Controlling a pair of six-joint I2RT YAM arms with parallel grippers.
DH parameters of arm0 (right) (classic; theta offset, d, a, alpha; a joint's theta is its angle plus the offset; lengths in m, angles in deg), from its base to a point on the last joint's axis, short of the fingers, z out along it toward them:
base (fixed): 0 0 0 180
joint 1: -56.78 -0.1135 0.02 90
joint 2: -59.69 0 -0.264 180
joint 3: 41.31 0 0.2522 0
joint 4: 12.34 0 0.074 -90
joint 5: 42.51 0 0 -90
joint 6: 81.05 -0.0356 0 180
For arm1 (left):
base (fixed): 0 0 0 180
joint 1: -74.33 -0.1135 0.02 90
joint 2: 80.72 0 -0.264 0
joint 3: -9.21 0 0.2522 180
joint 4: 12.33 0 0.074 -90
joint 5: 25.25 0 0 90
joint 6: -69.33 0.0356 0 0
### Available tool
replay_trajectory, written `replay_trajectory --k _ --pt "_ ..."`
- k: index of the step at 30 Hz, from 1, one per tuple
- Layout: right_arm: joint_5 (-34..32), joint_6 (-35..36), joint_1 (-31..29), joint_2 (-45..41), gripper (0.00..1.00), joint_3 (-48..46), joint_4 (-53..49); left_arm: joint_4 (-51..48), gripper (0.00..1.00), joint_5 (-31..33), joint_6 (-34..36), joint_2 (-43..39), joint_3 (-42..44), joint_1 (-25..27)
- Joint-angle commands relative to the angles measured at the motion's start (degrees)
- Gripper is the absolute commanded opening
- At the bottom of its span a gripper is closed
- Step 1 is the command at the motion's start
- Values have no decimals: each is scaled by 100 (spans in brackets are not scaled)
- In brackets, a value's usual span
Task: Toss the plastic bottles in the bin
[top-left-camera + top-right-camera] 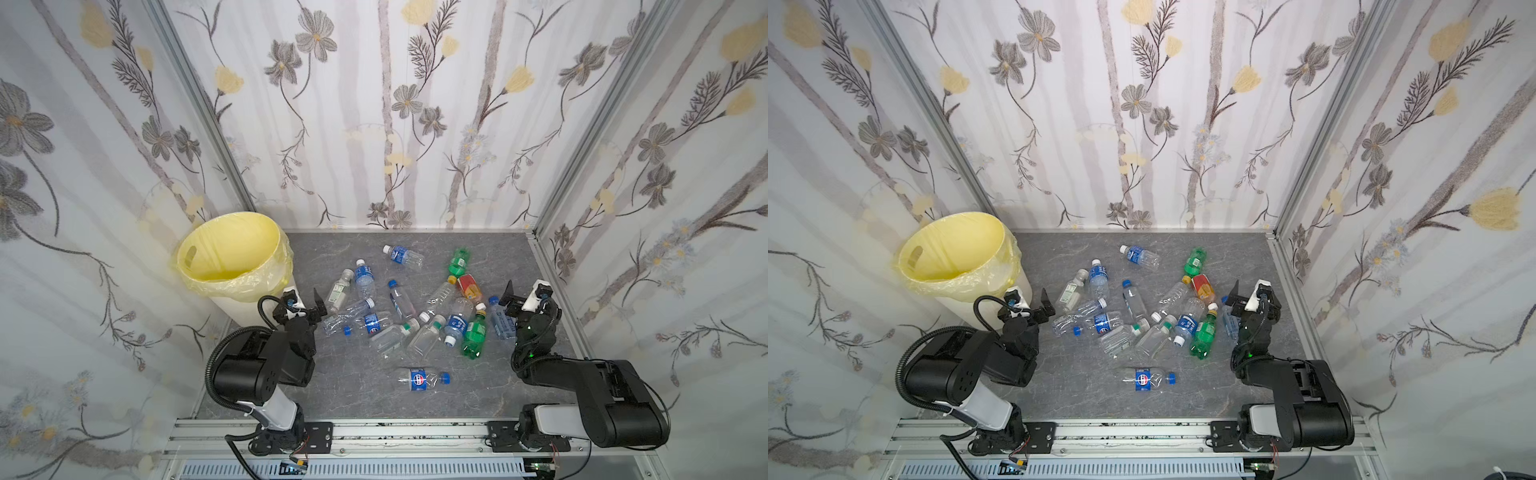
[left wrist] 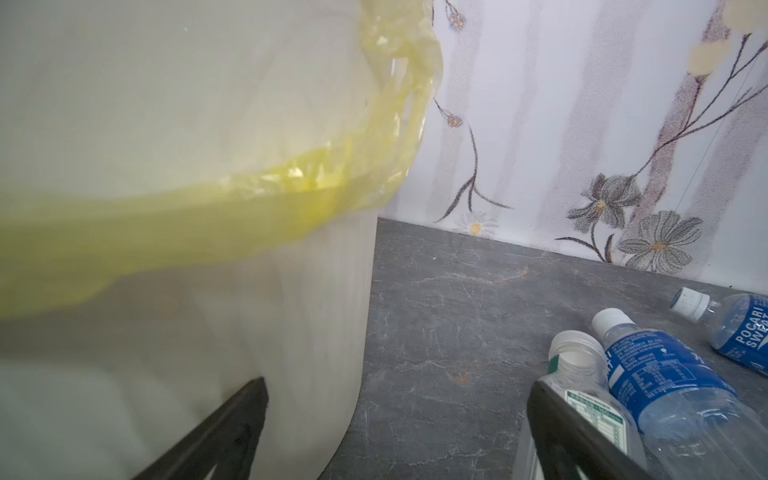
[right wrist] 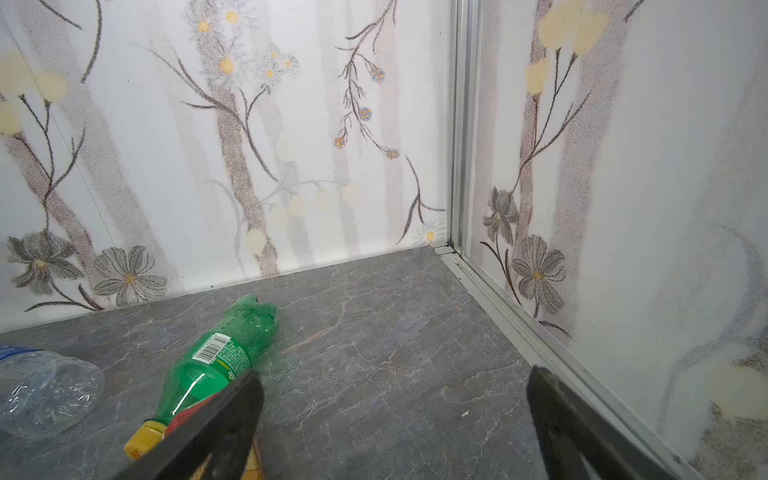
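Round cream-white ribbed plastic bin (image 1: 232, 309) w/ pale yellow bag liner: upright at far-left corner of grey marble-look tabletop (image 1: 353, 399). Small plastic bottles (image 1: 376, 323), mostly clear w/ blue labels: all lying flat on tabletop, jumbled in a pile at ctr, many touching or overlapping. On pile's right side: far green bottle (image 1: 459, 262) and near green bottle (image 1: 473, 336), red-orange-labelled bottle (image 1: 469, 287) btw them. Crushed clear bottle w/ blue cap (image 1: 422, 378): apart from pile, nearer arm bases. Left claw (image 2: 399, 384): released, spread wide, empty, low just beside bin wall, nr pile's left edge. Right claw (image 3: 395, 372): likewise released, empty, at pile's right edge; in wrist view, one finger in front of far green bottle's yellow-capped neck.
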Motion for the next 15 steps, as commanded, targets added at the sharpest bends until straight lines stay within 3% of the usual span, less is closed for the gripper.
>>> replay_trajectory --k 1,15 --pt "-37 1 2 12 100 -1 226 185 100 29 3 0 -33 -3" --pt "-32 0 2 12 100 4 218 157 100 18 6 6 -54 -12"
